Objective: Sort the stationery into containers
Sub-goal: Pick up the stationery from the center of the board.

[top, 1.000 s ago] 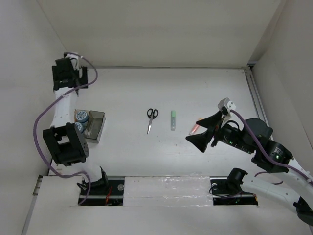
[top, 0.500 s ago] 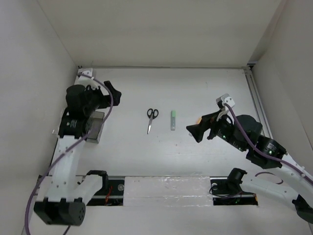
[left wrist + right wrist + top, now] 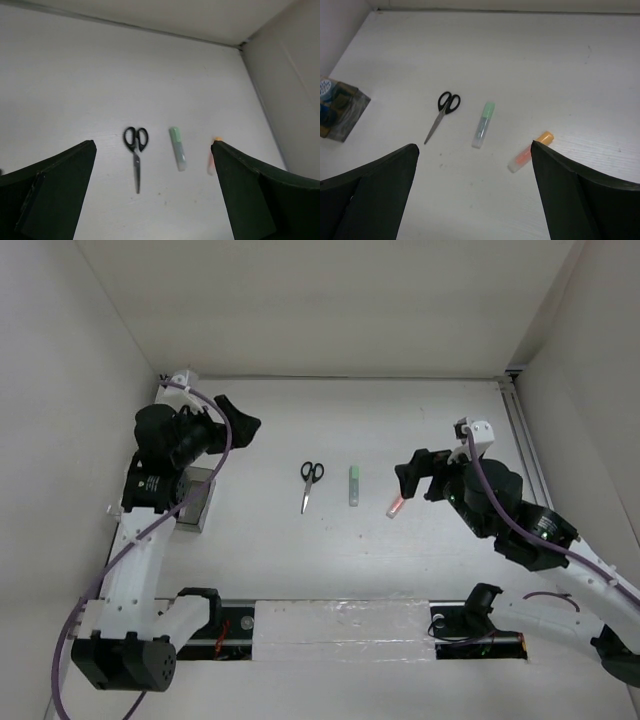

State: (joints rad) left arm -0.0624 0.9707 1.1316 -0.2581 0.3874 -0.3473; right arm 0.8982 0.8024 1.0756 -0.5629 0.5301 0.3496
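Black-handled scissors (image 3: 311, 483) (image 3: 136, 150) (image 3: 443, 112) lie mid-table, blades toward me. Right of them lies a green-capped pen (image 3: 353, 485) (image 3: 178, 155) (image 3: 483, 131), then an orange-capped highlighter (image 3: 397, 505) (image 3: 530, 151). The smoky dark bin (image 3: 197, 502) (image 3: 345, 112) stands at the left, half hidden under my left arm, with a blue-and-white roll (image 3: 326, 87) in it. My left gripper (image 3: 238, 417) (image 3: 152, 145) hangs open and empty, above the table left of the scissors. My right gripper (image 3: 415, 478) (image 3: 474, 146) is open and empty, just right of the highlighter.
White walls close in the table at the back and on both sides. A metal rail (image 3: 520, 440) runs along the right edge. A taped strip (image 3: 340, 625) lies along the near edge between the arm bases.
My left arm has swung from the far left wall to above the dark bin, gripper now facing mid-table. My right gripper has drawn back to the right, uncovering the highlighter.
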